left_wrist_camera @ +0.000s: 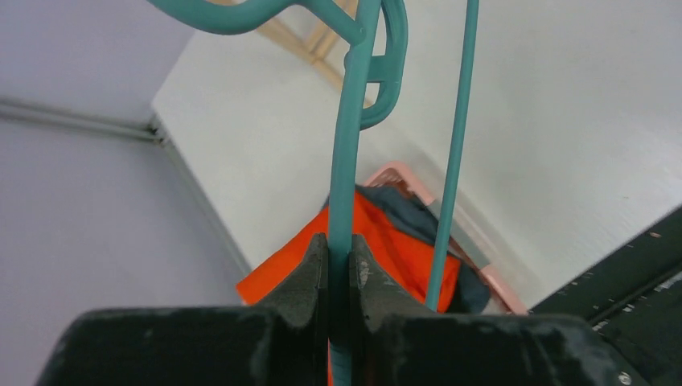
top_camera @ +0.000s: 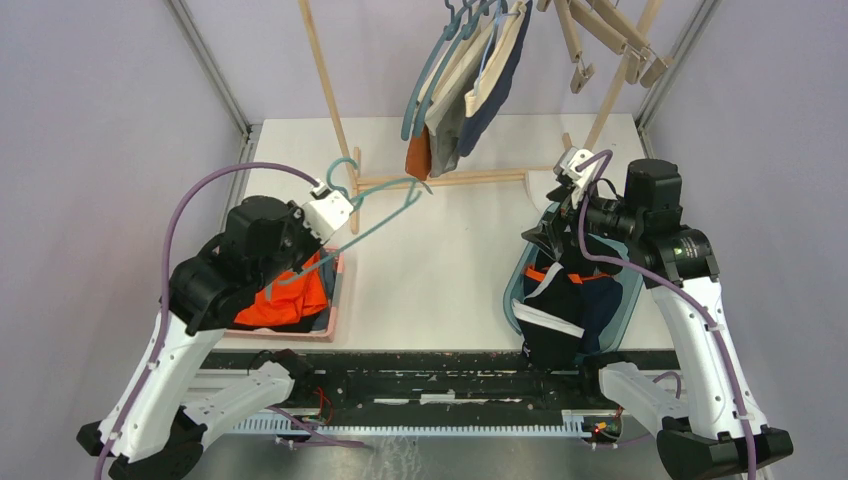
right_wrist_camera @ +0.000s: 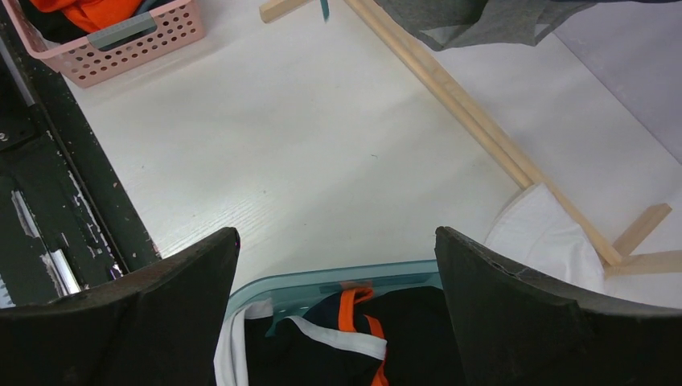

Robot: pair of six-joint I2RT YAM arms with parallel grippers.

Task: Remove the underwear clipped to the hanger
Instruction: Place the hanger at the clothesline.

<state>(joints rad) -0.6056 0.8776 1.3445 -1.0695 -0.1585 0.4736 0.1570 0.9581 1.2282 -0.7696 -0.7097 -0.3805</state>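
Note:
My left gripper is shut on the thin rod of a bare teal hanger, held above the table's left side; in the left wrist view both pads press on the hanger. Underwear in cream, grey, navy and orange hangs on teal hangers from the wooden rack. Over the blue-green bin my right gripper stands open and empty. The bin holds black and navy underwear with white and orange waistbands. Grey underwear hangs at the top.
A pink basket with bright orange cloth stands at the near left, under the hanger. The rack's wooden base bar crosses the table behind the bin, with a white pad at its foot. Wooden clip hangers hang at the top right.

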